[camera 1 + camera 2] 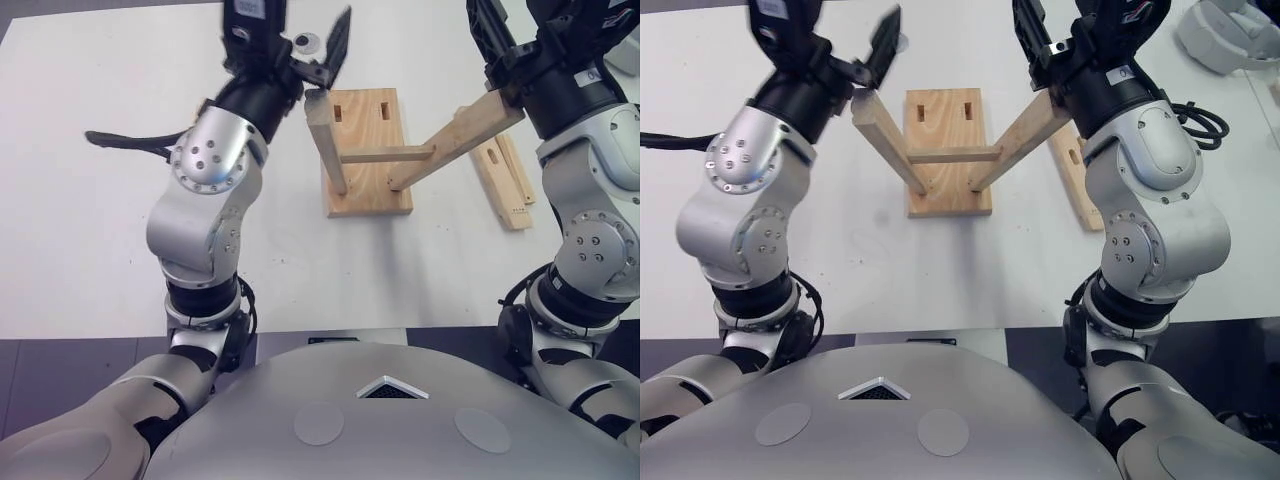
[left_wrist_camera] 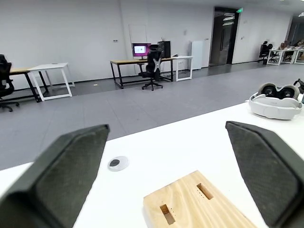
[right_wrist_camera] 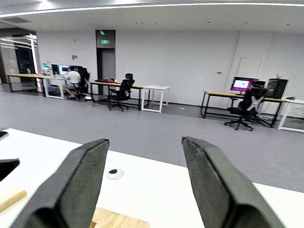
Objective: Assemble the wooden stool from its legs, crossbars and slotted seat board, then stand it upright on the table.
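Upper left of centre in the head view, the left gripper [image 2: 166, 127] hangs wide open with nothing in it, just above the top end of the left leg [image 1: 328, 145]. This leg and the right leg [image 1: 450, 145] are joined by a crossbar [image 1: 385, 155]. Their lower ends meet the near half of the seat board [image 1: 365, 120], which lies flat on the table [image 1: 100, 250] at upper centre. The right gripper [image 3: 145, 141] sits at the top of the right leg, upper right; whether it has the leg clamped I cannot tell. Spare wooden pieces [image 1: 505, 175] lie just beside the board, at the right.

The step looks like seating this leg frame into the board's slots. To do it well, the left gripper should close on its leg top first, so both ends are steadied (a one-sided push would likely twist the frame). Both arms should then press down evenly, keeping the legs square to the board.
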`<state>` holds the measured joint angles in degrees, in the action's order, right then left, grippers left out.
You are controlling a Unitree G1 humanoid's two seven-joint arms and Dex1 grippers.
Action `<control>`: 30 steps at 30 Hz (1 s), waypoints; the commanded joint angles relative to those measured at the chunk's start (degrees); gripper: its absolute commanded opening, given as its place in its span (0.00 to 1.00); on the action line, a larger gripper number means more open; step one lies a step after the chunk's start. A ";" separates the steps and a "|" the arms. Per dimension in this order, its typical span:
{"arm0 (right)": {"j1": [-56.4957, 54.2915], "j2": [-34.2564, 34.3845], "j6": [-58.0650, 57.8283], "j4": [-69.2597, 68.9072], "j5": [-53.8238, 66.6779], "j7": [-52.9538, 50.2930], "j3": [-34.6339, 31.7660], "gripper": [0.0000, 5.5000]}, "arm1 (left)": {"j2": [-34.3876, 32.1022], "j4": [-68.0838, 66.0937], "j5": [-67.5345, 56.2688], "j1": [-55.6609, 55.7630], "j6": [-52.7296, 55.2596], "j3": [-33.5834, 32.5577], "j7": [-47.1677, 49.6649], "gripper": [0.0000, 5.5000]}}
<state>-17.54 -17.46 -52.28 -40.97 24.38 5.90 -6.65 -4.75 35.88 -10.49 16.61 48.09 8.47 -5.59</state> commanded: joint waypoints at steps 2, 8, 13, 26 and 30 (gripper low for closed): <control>-1.56 1.98 0.97 6.14 -0.50 -0.72 0.18 0.52 | -1.01 0.37 -0.48 3.78 0.83 -3.52 -0.14 0.82; -7.71 4.70 5.01 5.76 3.04 -2.58 -6.43 0.52 | -3.49 -0.96 0.05 9.73 -2.36 -10.18 0.19 0.82; -4.65 -3.05 12.22 11.74 0.06 1.24 -14.14 0.52 | -3.73 5.28 3.80 1.13 -1.20 -15.95 6.07 0.82; 11.57 -4.82 23.22 3.25 -8.10 11.98 5.33 0.52 | 4.35 7.03 9.68 -8.95 0.06 5.17 10.67 0.82; 11.82 -5.06 20.09 4.23 -11.59 9.09 6.38 0.52 | 5.02 5.25 10.73 -8.35 -0.21 6.43 10.31 0.82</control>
<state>-4.75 -23.14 -30.78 -35.76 12.99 14.27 -4.14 -0.66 41.79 2.41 7.31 47.20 10.58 7.28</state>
